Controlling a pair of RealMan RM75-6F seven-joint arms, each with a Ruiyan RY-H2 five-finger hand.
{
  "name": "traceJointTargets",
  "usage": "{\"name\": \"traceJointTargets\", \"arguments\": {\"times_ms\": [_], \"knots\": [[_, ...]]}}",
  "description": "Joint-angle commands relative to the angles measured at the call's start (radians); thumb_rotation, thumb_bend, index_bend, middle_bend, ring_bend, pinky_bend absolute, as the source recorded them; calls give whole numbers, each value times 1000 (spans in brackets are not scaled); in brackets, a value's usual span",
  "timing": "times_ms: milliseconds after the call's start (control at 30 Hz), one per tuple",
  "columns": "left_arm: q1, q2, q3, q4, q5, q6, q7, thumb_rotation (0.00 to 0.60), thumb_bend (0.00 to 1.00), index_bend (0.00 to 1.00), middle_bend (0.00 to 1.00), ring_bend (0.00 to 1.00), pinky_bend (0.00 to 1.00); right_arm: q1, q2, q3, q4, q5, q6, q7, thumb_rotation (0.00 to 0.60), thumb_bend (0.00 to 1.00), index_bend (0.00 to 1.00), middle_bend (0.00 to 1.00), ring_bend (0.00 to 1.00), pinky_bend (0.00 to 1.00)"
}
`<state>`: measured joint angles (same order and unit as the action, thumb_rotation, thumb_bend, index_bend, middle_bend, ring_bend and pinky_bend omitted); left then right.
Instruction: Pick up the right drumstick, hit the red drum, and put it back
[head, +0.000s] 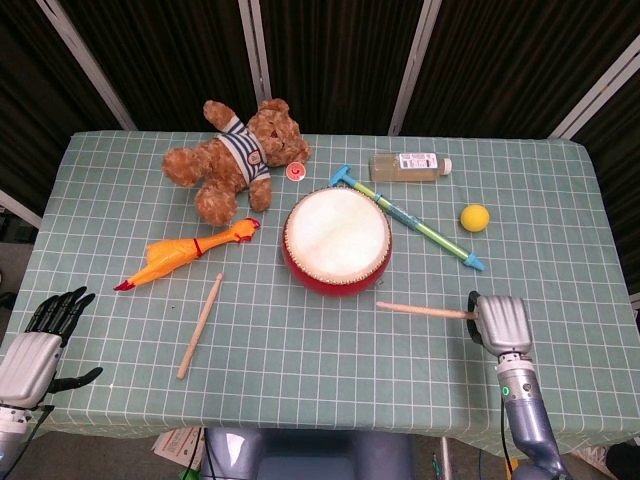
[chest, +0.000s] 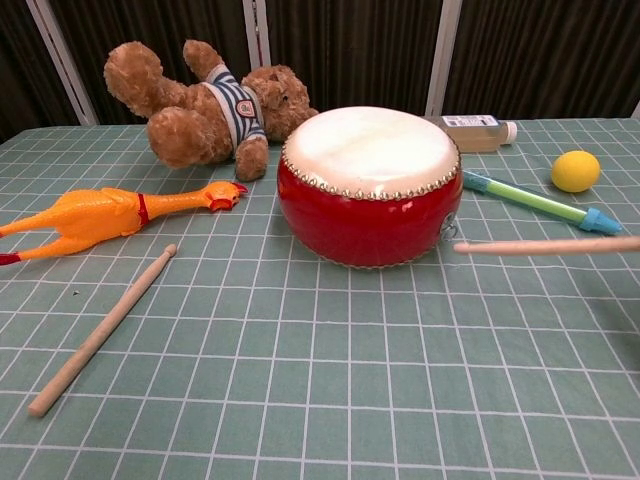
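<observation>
The red drum with a white skin stands mid-table, also seen close up as the drum in the chest view. My right hand grips the butt of the right drumstick, which is lifted off the cloth and points left, its tip just below the drum's right side. In the chest view the drumstick hovers level beside the drum. The left drumstick lies on the cloth at the left. My left hand hovers open over the table's near-left corner, holding nothing.
A teddy bear, a rubber chicken, a green-blue toy pump, a clear bottle and a yellow ball lie around the drum on the green checked tablecloth.
</observation>
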<state>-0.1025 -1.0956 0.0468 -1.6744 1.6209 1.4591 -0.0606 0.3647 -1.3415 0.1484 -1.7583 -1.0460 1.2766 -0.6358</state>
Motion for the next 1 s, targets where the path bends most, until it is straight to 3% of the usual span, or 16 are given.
{"name": "traceJointTargets", "arguments": {"times_ms": [33, 233, 433, 800, 1000], "knots": [[1, 0, 0, 0, 0, 1, 2, 600, 0, 0, 0, 0, 0, -10, 78, 69, -89, 58, 18, 67, 600, 652, 969, 1000, 1000, 846], [-1, -1, -1, 0, -3, -3, 4, 600, 0, 0, 0, 0, 0, -17, 155, 159, -189, 152, 12, 184, 600, 660, 976, 1000, 1000, 846], [-2, 0, -1, -1, -2, -4, 1, 600, 0, 0, 0, 0, 0, 12, 180, 230, -232, 249, 13, 215, 600, 660, 976, 1000, 1000, 846], [-6, 11, 1, -1, -6, -13, -26, 600, 0, 0, 0, 0, 0, 141, 108, 405, -249, 514, 42, 251, 600, 660, 976, 1000, 1000, 846], [-8, 19, 5, -7, -7, -22, -40, 600, 0, 0, 0, 0, 0, 180, 53, 467, -230, 573, 87, 320, 600, 662, 976, 1000, 1000, 846]]}}
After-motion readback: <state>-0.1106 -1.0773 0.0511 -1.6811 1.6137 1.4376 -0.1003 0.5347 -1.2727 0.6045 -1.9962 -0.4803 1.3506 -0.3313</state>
